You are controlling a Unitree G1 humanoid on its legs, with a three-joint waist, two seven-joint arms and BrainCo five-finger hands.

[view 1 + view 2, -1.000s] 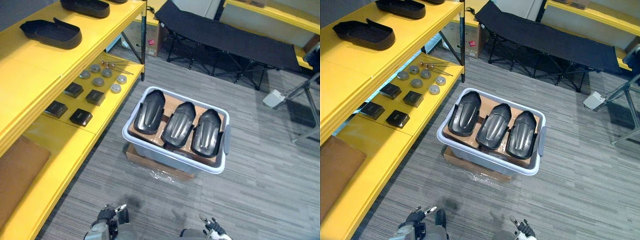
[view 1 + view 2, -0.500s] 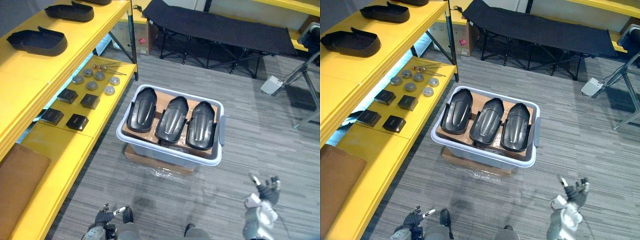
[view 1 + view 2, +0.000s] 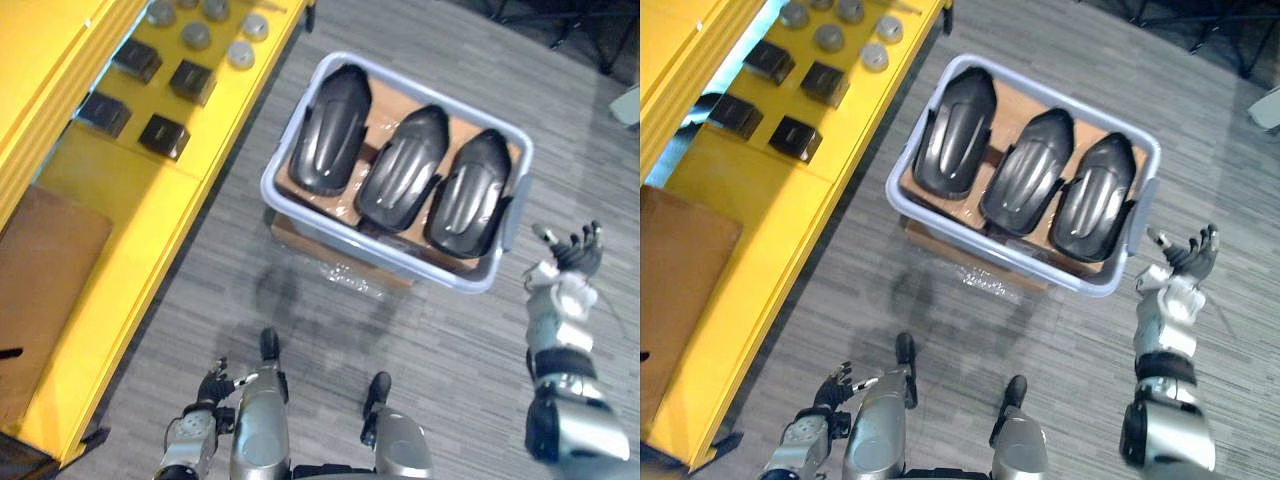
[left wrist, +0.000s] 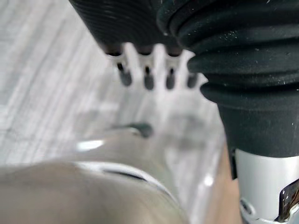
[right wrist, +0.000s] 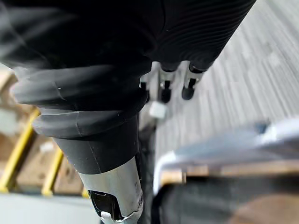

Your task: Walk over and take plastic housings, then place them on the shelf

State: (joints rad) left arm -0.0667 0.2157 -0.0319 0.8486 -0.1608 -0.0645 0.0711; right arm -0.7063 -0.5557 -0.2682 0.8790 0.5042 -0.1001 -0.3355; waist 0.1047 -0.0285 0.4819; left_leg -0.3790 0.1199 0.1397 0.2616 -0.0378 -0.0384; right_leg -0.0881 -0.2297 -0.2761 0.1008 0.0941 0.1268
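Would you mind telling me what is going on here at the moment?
The robot stands facing a pale grey plastic bin that holds three dark plastic housings side by side. Its right robot hand hovers open beside the bin's right end, touching nothing; the left robot hand hangs open and empty. No housing is picked up yet.

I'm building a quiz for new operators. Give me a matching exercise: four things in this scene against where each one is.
Things:
1 plastic housings
2 right hand
3 left hand
4 brown board

Places:
A lying on the yellow shelf
B low, over the floor
C side by side in the grey bin
D open, raised beside the bin's end

Pairs: 1-C, 2-D, 3-B, 4-A
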